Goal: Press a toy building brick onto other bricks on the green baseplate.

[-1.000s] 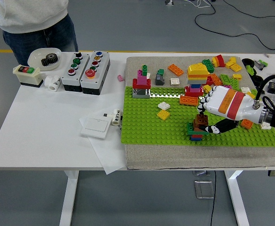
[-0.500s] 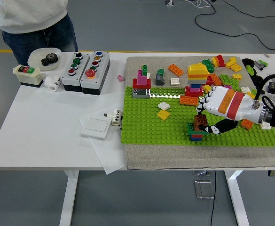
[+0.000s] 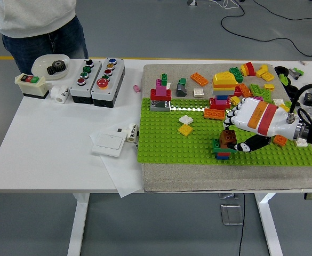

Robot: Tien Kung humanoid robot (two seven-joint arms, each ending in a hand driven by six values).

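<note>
Brown brick sits atop a small stack of green, red and blue bricks on the green baseplate, toward the plate's near edge and right of its middle. From the head view, the robot's right hand, white with red and orange bands across its back, reaches in from the right over the baseplate; its fingers curl down over the brown brick while a black thumb lies just beside the stack on its right, though whether the hand truly grips the brick cannot be told. Farther back on the baseplate stand a tall tower topped in yellow and orange and a red-and-pink tower on a grey base, with a white brick and a yellow brick lying between them and the stack. Loose bricks are scattered on the grey mat beyond the baseplate. Left of the baseplate on the white table are two grey push-button boxes, a white bowl holding a black gear and a white wall switch. A person in jeans stands at the table's far side.
</note>
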